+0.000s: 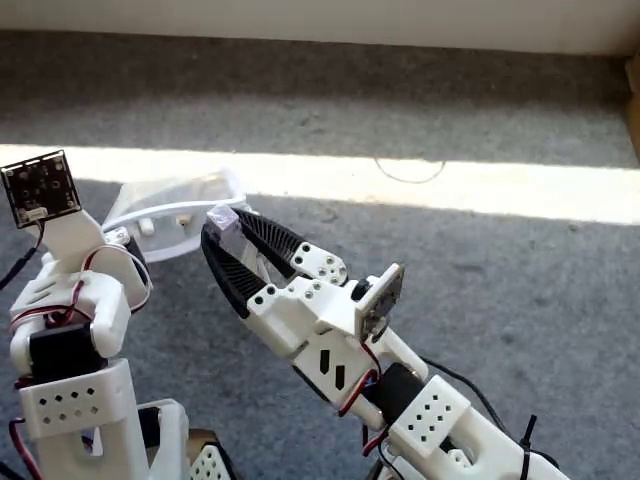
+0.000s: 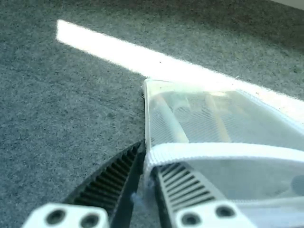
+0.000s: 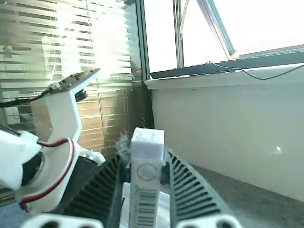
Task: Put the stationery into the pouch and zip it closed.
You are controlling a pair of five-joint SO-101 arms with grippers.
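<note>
Between the right gripper's [image 3: 145, 164] two black ribbed fingers sits a small white block [image 3: 146, 183] with a barcode label. It is clamped on both long sides, and its end pokes out past the fingertips. In the high view this gripper [image 1: 226, 226] points away from its arm toward the pouch, and the white block [image 1: 222, 214] shows a pale, purplish end at the fingertips.

Just beyond that end is the pouch [image 1: 185, 205], a white mesh bag with a white woven band along its edge. The block's tip is just beside the pouch's near corner, and I cannot tell whether they touch.

On the pouch's other side, the left gripper [image 2: 148, 159] is closed on the woven band at one corner, with one black finger outside and the other under the mesh. Ahead of those fingers the pouch [image 2: 213, 118] stretches away over the grey carpet [image 2: 61, 109]. A few pale stick-shaped things [image 2: 168, 121] show through the mesh inside it.

Past the pouch's far end a bright strip of sunlight [image 2: 118, 52] crosses the carpet. Farther out from both grippers, a thin loop of wire [image 1: 410, 175] lies at the strip's far edge. Beside the right gripper stands the left arm [image 3: 42, 156], white-bodied, with window blinds [image 3: 57, 38] well behind it.
</note>
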